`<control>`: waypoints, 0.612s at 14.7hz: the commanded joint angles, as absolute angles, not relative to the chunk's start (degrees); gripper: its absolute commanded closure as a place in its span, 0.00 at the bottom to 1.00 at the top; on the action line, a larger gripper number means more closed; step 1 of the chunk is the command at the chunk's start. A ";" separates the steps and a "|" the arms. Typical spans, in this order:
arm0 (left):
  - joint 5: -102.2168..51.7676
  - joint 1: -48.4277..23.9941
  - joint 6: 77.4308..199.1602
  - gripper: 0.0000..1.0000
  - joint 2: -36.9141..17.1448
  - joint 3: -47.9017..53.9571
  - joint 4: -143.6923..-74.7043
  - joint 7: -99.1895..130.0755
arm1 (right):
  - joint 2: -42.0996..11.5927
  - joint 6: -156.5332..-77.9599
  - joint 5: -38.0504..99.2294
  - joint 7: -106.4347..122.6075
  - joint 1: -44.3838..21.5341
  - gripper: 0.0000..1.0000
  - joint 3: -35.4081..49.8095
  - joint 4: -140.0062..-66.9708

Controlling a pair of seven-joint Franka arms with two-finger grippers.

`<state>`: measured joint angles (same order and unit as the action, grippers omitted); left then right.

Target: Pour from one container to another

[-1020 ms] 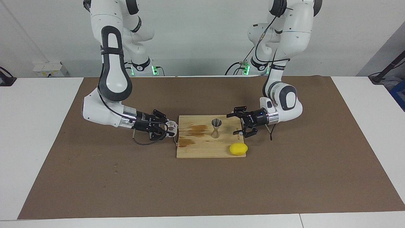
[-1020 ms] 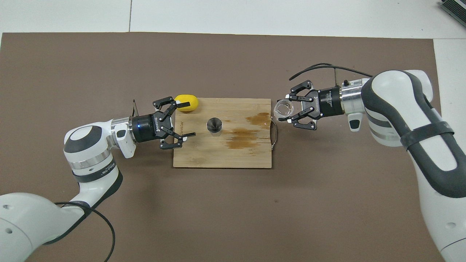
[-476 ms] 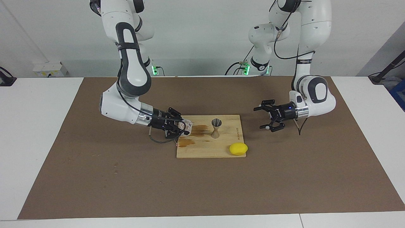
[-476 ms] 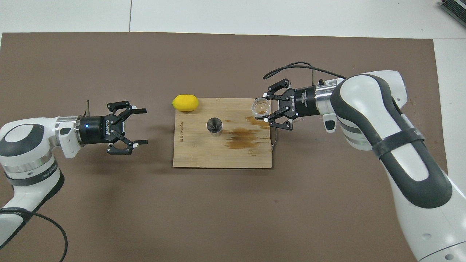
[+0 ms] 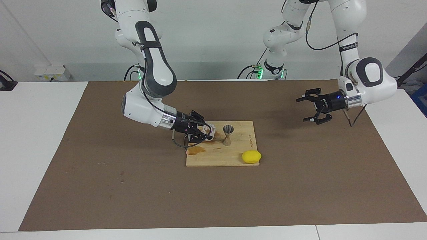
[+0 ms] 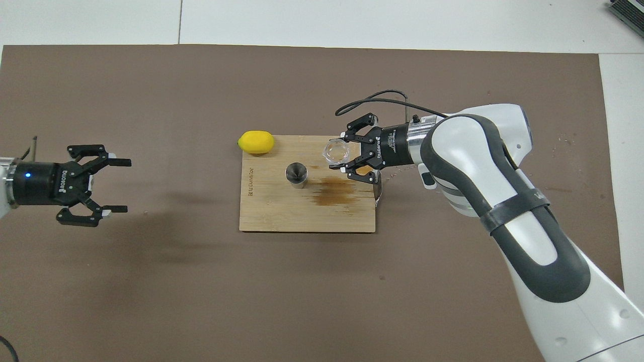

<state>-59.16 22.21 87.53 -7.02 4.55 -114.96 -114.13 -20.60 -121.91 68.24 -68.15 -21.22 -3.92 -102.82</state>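
The clear glass cup (image 6: pixel 336 151) (image 5: pixel 210 130) hangs low over the wooden board (image 6: pixel 307 216) (image 5: pixel 217 158), with my right gripper (image 6: pixel 343 154) (image 5: pixel 207 132) shut on it. Seen from overhead, its mouth faces up. The silvery hourglass jigger (image 6: pixel 297 174) (image 5: pixel 228 133) stands upright on the board, just beside the cup toward the left arm's end, and the two do not touch. My left gripper (image 6: pixel 121 185) (image 5: pixel 302 110) hangs open and empty over the brown mat, well off the board toward the left arm's end.
A yellow lemon (image 6: pixel 256 142) (image 5: pixel 251 156) lies at the board's corner farthest from the robots, toward the left arm's end. A brown wet stain (image 6: pixel 334 191) (image 5: pixel 196 150) marks the board under and near the cup. A brown mat (image 6: pixel 302 291) covers the table.
The right gripper has carried the cup from beside the board's edge to over the board, close to the jigger. The left gripper has drawn back from the board toward its own end, still open.
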 commanded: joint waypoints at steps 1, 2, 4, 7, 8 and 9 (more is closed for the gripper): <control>-52.58 25.22 82.99 0.00 -5.89 4.92 -108.75 -109.17 | -19.34 -123.66 69.35 -69.26 -22.85 1.00 -4.75 -103.36; -50.38 25.75 81.32 0.00 -5.98 4.92 -106.20 -107.42 | -19.34 -123.75 69.26 -69.52 -23.72 1.00 -4.75 -103.36; -47.39 27.15 78.24 0.00 -6.15 4.92 -102.24 -101.90 | -19.16 -124.01 68.91 -69.70 -24.52 1.00 -4.92 -103.36; -43.08 28.21 75.50 0.00 -7.73 4.92 -92.93 -96.16 | -18.63 -125.51 68.12 -70.49 -26.01 1.00 -5.18 -103.45; -40.28 28.30 75.50 0.00 -8.43 4.92 -90.38 -94.50 | -18.55 -125.68 67.59 -70.49 -26.02 1.00 -5.19 -103.53; -36.77 27.87 75.32 0.00 -8.70 5.01 -87.92 -91.18 | -18.54 -125.68 66.54 -70.49 -26.10 1.00 -5.19 -103.62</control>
<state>-42.21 27.72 77.72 -5.86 4.45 -95.31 -96.25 -19.76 -124.97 67.99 -69.16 -25.44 -4.58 -102.79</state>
